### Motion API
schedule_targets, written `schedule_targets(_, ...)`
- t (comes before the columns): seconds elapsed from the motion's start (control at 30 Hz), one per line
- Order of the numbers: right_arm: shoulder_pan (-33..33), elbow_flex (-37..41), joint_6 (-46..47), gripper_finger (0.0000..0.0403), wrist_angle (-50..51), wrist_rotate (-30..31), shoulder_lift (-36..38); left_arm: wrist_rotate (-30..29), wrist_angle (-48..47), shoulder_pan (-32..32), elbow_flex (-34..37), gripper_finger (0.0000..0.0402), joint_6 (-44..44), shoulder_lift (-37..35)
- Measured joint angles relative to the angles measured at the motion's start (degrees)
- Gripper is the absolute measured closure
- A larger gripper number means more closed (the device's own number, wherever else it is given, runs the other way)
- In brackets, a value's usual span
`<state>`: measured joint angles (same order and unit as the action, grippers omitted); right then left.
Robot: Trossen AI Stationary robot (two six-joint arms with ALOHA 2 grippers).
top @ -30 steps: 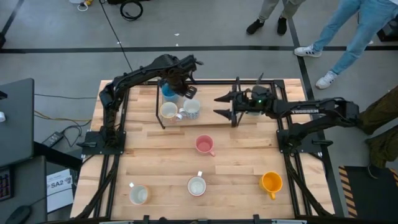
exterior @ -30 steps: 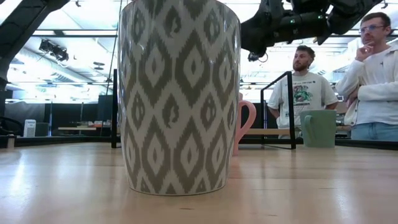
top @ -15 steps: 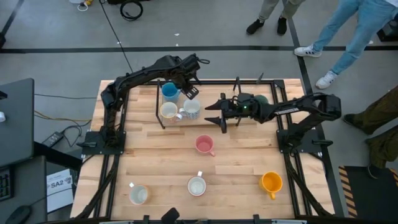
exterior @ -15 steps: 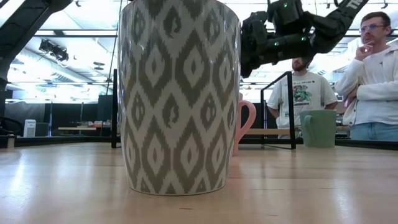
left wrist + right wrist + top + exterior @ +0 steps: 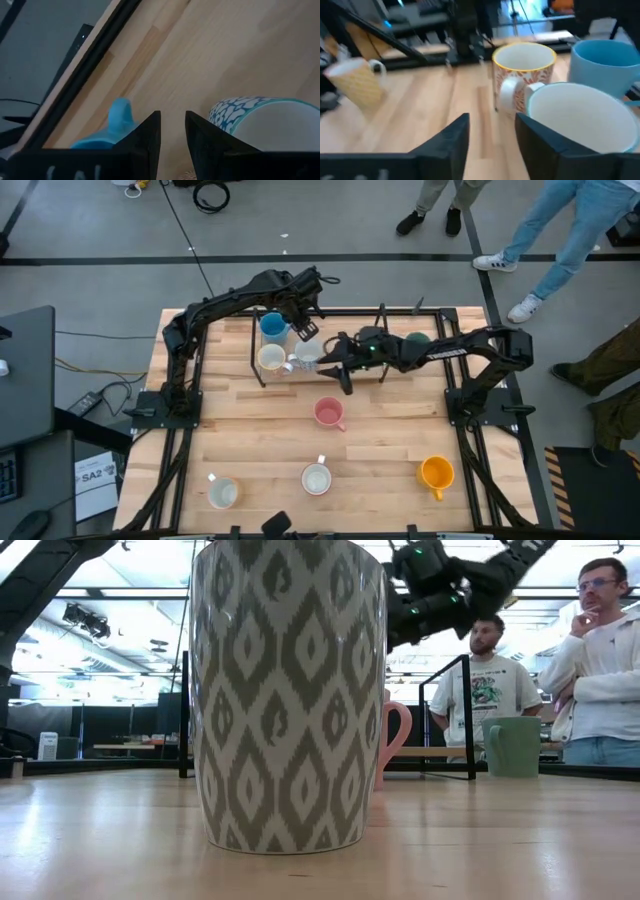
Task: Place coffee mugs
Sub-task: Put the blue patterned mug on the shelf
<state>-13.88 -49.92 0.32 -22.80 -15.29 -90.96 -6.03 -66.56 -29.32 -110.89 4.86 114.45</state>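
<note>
Reaching across the wooden table, the right gripper hangs beside 3 mugs at about 11 o'clock: a blue mug, a cream mug and a patterned white mug. Its fingers stand part open, holding nothing. The left gripper hovers to the right of the blue mug, narrowly open and empty. A pink mug sits near centre, an orange mug at 4 o'clock.

Robotics laboratory: a butcher-block table on a black metal frame carries two mounted arms on a grey floor with trailing cables; onlookers stand beneath open-plan ceiling strip lights
</note>
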Motion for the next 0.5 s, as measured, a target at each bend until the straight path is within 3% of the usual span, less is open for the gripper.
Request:
schedule_targets(0.13,0.7,-4.3,-2.4,0.0289,10.0,3.8,0.0,-0.4,0.3,0.0,0.0,0.0306,-3.0,0.0)
schedule_targets(0.5,1.4,-4.5,-3.1,0.0325,13.5,7.1,0.0,-0.4,0.2,1.2,0.0,0.0306,-7.2,0.0)
